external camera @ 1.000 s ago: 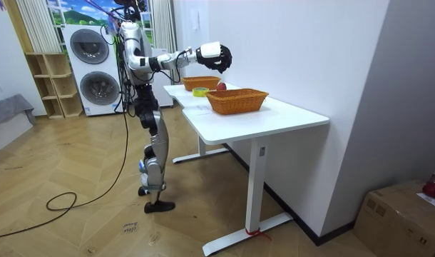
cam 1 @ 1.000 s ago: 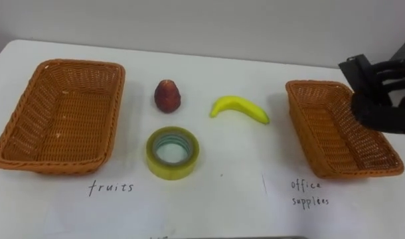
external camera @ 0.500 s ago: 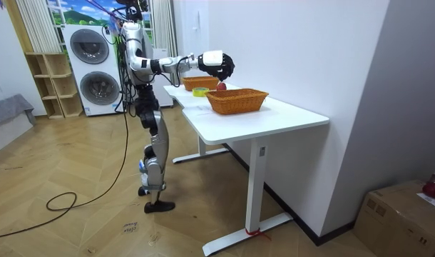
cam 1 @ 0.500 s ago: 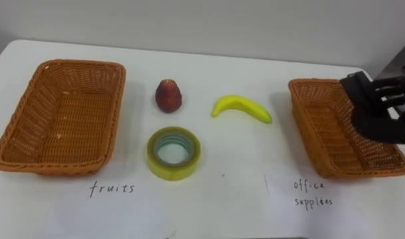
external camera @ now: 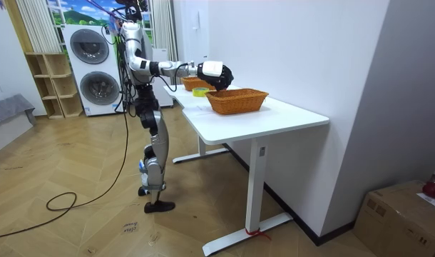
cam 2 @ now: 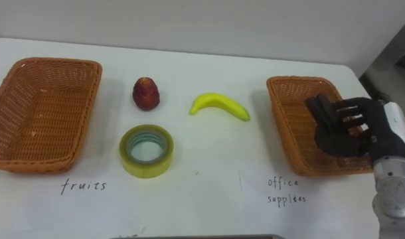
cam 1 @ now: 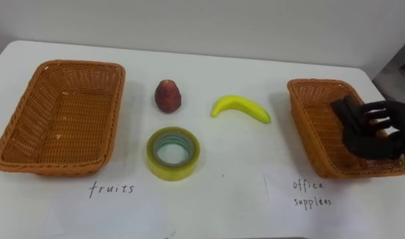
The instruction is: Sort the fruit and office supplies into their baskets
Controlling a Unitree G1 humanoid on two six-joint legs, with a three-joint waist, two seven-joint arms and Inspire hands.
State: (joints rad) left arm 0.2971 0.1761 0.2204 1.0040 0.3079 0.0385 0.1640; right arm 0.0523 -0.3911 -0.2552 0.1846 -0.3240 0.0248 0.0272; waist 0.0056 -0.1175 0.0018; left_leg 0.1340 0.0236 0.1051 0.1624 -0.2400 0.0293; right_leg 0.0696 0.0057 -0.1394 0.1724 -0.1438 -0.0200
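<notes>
On the white table, a dark red fruit (cam 1: 167, 95) and a yellow banana (cam 1: 239, 107) lie between two wicker baskets. A roll of yellow-green tape (cam 1: 172, 153) lies in front of the red fruit. The left basket (cam 1: 63, 123), labelled for fruit, holds nothing. My black right hand (cam 1: 368, 129) hovers over the right half of the office supplies basket (cam 1: 312, 123), fingers closed on a dark object. From the side, the room view has that right hand (external camera: 216, 72) stretched out low above the near basket (external camera: 237, 100).
Handwritten labels sit on the table (cam 1: 242, 192) in front of each basket. The table's front edge runs close below them. In the room view I stand at the table's end, with washing machines (external camera: 96, 68) and a shelf (external camera: 50, 86) behind me.
My right hand has come down from above the right basket's far right corner and now sits lower and nearer, over the basket's right half. The objects on the table stay put.
</notes>
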